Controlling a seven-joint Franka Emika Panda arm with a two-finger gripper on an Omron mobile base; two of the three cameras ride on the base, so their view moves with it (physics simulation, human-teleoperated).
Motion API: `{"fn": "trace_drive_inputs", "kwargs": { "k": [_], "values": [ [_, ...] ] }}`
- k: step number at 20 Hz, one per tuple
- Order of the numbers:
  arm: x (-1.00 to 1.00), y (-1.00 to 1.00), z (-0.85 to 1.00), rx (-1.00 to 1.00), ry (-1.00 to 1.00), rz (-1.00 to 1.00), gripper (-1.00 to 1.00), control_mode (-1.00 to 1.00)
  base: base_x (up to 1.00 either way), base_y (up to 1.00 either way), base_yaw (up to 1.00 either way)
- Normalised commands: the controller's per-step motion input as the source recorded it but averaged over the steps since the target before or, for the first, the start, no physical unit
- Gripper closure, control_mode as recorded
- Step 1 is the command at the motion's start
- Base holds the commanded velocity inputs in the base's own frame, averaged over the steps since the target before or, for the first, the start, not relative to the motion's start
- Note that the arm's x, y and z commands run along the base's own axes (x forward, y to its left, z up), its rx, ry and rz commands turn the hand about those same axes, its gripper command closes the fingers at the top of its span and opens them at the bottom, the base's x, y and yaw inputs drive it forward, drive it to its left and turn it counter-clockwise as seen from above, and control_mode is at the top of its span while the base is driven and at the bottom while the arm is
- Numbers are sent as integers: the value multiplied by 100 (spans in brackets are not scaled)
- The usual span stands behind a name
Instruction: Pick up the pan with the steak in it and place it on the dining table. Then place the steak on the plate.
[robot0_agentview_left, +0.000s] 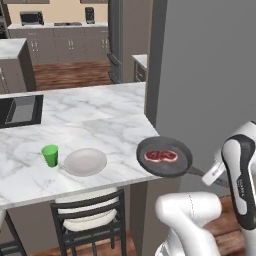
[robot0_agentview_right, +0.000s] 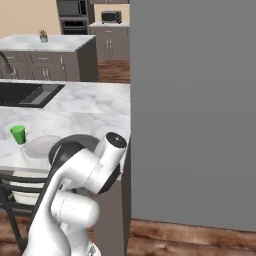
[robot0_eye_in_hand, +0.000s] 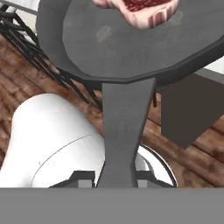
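gripper (robot0_eye_in_hand: 117, 183) is clamped narrow on the handle of the frying pan (robot0_agentview_left: 165, 157), fingertips either side of the handle at its near end in the hand view. pan sits at the right near corner of the dining table (robot0_agentview_left: 90, 125), part of it hanging past the table edge; can't tell if its base touches the marble or floats just above. steak (robot0_agentview_left: 161, 156) lies flat in the middle of the pan. plate (robot0_agentview_left: 85, 161) is left of the pan on the same table, apart from it, with a green cup (robot0_agentview_left: 50, 155) just left of the plate. dark chair (robot0_agentview_left: 90, 220) is tucked under the near edge below the plate.

risks, my read: releasing here could tip the pan off the corner, since a good share of it overhangs and the handle sticks out over the floor. it likely needs to go further left and onto the table first. grip is far out on the handle, so any wrist roll tilts the pan and the steak slides to the rim. pushing left too low could clip the plate or knock the cup. tall grey wall on the right crowds the arm.
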Motion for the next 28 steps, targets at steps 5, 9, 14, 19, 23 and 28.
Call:
{"fn": "trace_drive_inputs", "kwargs": {
  "k": [5, 9, 14, 19, 23, 28],
  "values": [
    [79, 0, -29, 0, -3, 0, 100, -100, 0, 0, 0],
    [79, 18, -21, 0, 1, 0, 100, -100, 0, 0, 0],
    [82, 29, -17, 0, 9, 0, 100, -100, 0, 0, 0],
    [54, 15, -15, -1, 10, 0, 100, -100, 0, 0, 0],
    [6, 1, -2, 0, 1, 0, 100, -100, 0, 0, 0],
    [13, 0, -21, 0, 0, 0, 100, -100, 0, 0, 0]
  ]
}}
